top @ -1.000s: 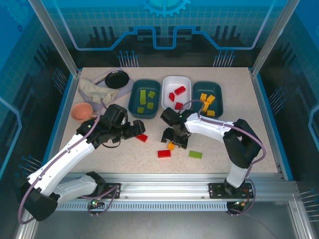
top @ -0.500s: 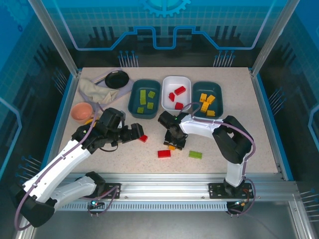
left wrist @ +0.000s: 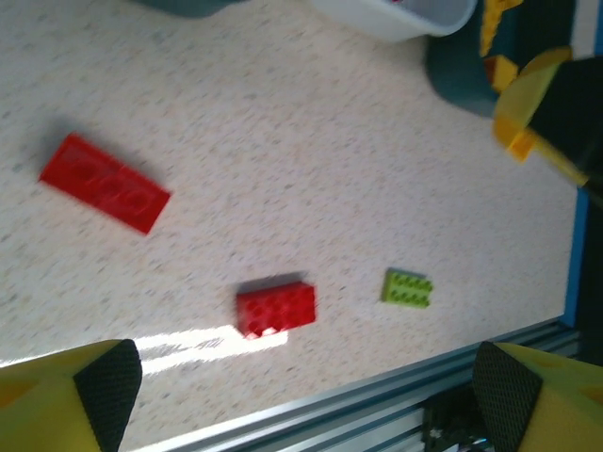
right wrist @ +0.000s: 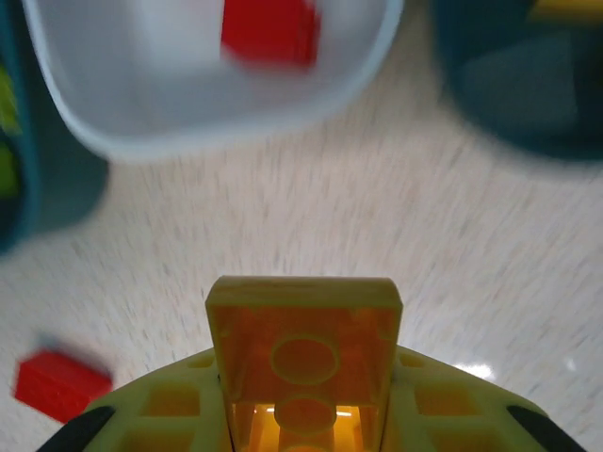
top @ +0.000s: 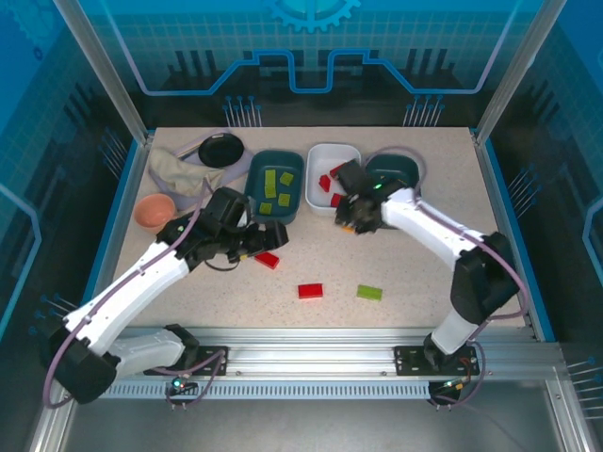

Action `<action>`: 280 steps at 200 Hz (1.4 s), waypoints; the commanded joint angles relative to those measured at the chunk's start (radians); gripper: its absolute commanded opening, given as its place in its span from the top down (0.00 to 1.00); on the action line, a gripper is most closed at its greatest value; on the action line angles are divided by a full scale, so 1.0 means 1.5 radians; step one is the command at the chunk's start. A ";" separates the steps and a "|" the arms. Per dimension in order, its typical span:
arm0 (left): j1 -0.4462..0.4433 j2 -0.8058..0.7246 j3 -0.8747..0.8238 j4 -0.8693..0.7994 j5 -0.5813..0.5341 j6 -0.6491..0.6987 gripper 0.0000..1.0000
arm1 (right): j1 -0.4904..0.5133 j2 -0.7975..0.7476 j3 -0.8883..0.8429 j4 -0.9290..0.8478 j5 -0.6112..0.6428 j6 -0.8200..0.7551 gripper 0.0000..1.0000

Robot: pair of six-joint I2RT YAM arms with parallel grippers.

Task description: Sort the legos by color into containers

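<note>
While the right hand (top: 350,219) pinches an orange-yellow brick (right wrist: 303,353) above the tabletop (top: 424,273) beside the white tub (right wrist: 113,141), an early release could drop it among red bricks (right wrist: 268,33), missing the right teal tub (right wrist: 513,94).

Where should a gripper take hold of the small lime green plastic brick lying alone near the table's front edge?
The lime green brick lies flat, studs up, with open table all around it. Best to come straight down from above and pinch its two long sides.
</note>
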 commanded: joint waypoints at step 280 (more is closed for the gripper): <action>-0.185 0.482 0.302 -0.022 0.193 -0.643 0.14 | -0.121 -0.204 0.006 -0.098 -0.042 -0.228 0.38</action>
